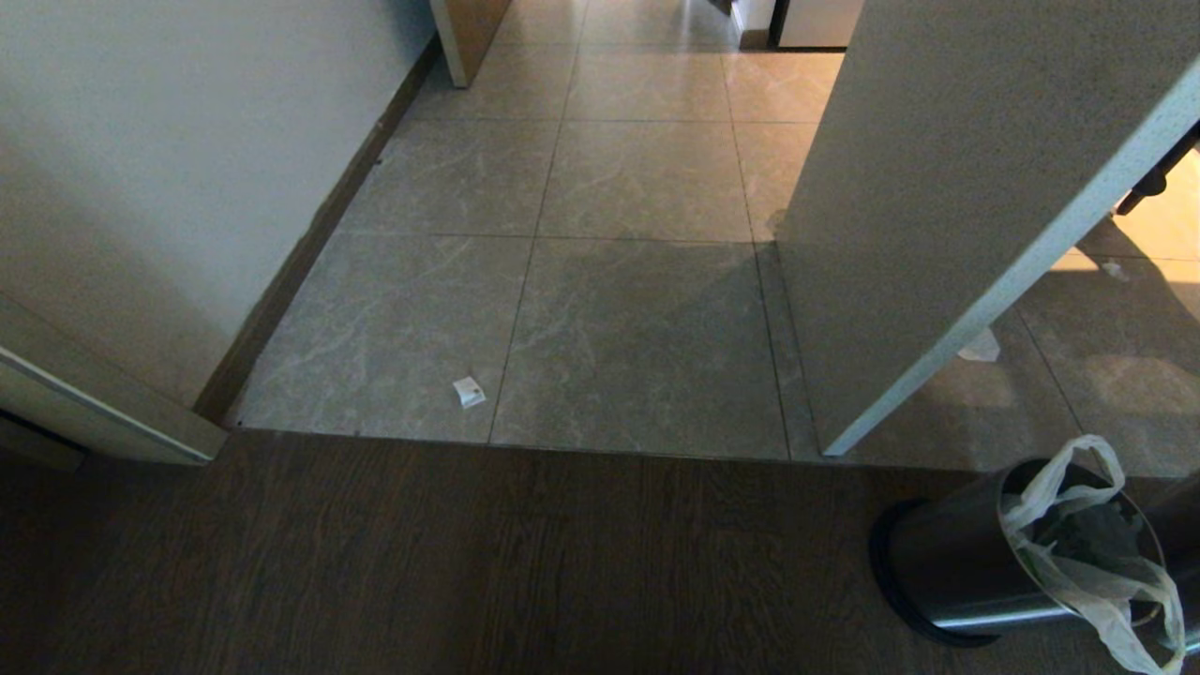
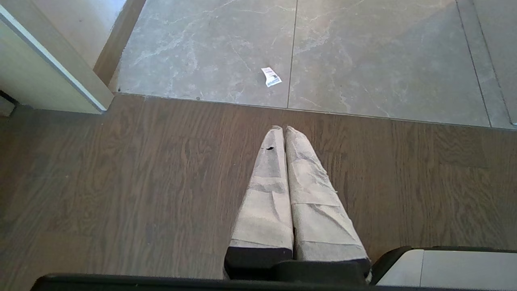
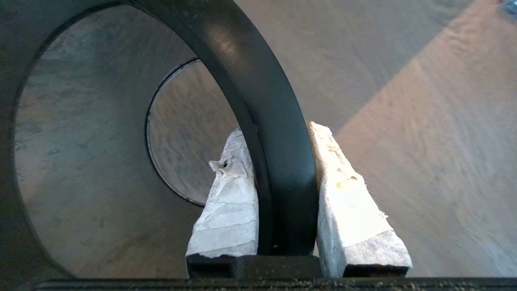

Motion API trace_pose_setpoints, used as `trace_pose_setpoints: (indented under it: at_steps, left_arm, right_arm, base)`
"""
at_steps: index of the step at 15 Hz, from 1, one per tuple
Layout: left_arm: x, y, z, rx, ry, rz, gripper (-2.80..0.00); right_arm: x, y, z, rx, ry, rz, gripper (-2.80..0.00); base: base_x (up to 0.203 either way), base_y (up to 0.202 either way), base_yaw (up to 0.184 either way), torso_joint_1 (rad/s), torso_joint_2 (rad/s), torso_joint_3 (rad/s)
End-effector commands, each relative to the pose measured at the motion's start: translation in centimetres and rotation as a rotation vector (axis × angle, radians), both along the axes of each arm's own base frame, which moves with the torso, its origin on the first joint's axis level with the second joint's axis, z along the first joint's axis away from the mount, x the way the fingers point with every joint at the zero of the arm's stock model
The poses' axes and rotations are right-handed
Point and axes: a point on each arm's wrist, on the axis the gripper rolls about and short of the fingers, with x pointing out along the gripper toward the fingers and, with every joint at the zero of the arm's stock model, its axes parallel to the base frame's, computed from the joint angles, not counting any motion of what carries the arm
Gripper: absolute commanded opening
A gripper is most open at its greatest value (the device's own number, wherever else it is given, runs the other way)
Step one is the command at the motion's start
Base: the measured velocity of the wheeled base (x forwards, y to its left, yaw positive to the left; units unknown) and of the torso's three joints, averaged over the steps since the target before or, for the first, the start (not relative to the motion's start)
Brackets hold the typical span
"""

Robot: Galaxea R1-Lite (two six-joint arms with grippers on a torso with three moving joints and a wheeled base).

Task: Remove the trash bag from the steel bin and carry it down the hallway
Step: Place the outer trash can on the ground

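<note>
The steel bin (image 1: 966,572) stands on the dark wood floor at the lower right of the head view. A thin whitish trash bag (image 1: 1078,562) sits in its mouth with the handles standing loose above it. My right gripper (image 3: 278,131) is shut on a wide black rim ring (image 3: 278,169), one finger inside the ring and one outside, with blurred floor behind it. My left gripper (image 2: 282,130) is parked well above the wood floor, shut on nothing. The hallway is in view.
Grey marbled tiles (image 1: 647,337) with brown skirting begin past the wood floor. A white wall (image 1: 141,187) runs along the left and a white panel (image 1: 937,234) juts in on the right, just behind the bin. A paper scrap (image 1: 469,391) lies on the tiles.
</note>
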Motion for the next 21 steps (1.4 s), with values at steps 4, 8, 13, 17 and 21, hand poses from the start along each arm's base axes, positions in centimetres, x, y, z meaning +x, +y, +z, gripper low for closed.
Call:
trace_pose_setpoints:
  at_steps: [4,8,13,17,21]
  left_arm:
    - [0.0,0.0,0.0,0.000,0.000,0.001,-2.80]
    - [0.0,0.0,0.0,0.000,0.000,0.000,-2.80]
    - [0.0,0.0,0.0,0.000,0.000,-0.001,-2.80]
    - [0.0,0.0,0.0,0.000,0.000,0.000,-2.80]
    - [0.0,0.0,0.0,0.000,0.000,0.001,-2.80]
  right_arm:
    - [3.1,-0.3,-2.7,-0.042,0.004,0.006,-2.80]
    - [3.3,-0.4,-4.7,-0.042,0.009,0.012,-2.80]
    - [3.3,-0.2,-6.8,0.006,0.034,0.013,-2.80]
    - [3.3,-0.4,-7.0,0.034,0.036,0.025,-0.79]
    - [3.2,-0.5,-6.2,-0.007,0.043,0.031,0.00]
  base:
    - [0.000,0.000,0.000,0.000,0.00,0.000]
    - [0.000,0.000,0.000,0.000,0.00,0.000]
    - [0.000,0.000,0.000,0.000,0.00,0.000]
    - [0.000,0.000,0.000,0.000,0.00,0.000]
    - [0.000,0.000,0.000,0.000,0.00,0.000]
